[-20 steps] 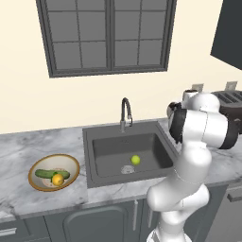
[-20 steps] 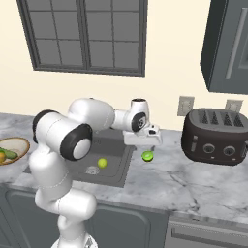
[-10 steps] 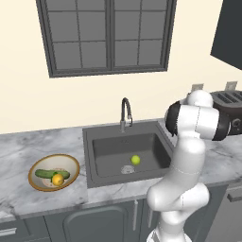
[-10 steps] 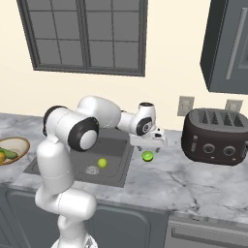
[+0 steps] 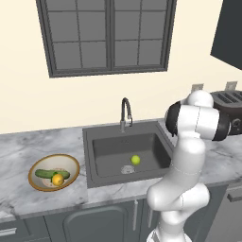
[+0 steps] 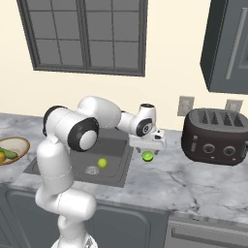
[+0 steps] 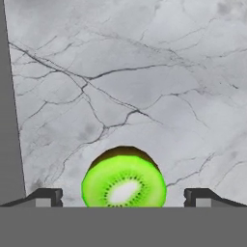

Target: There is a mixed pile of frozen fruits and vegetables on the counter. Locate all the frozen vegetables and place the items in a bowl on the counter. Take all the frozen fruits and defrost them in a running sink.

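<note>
Reaching out to the right of the sink (image 6: 77,167), the white arm stretched almost level across the basin's corner, with its wrist turned down so the gripper (image 6: 147,148) pointed at the counter (image 6: 193,181). The gripper hung just over the marble beside the sink's right edge, near the dark toaster (image 6: 215,138). Its fingers (image 7: 48,197) stood spread wide, one on each side of a bright green fruit (image 7: 124,179) that showed a pale centre ringed with tiny dark seeds and a brown skin at its top. Clear gaps lay between the fruit and both fingers, so nothing was being pinched. From the right base view the same green fruit (image 6: 147,156) sat directly under the hand. A yellow-green ball (image 5: 135,160) lay in the basin close to the round drain (image 5: 126,169). Far to the left, the bowl (image 5: 72,163) held the cucumber (image 5: 47,174) and the yellow-orange round item (image 5: 57,179), touching each other.
</note>
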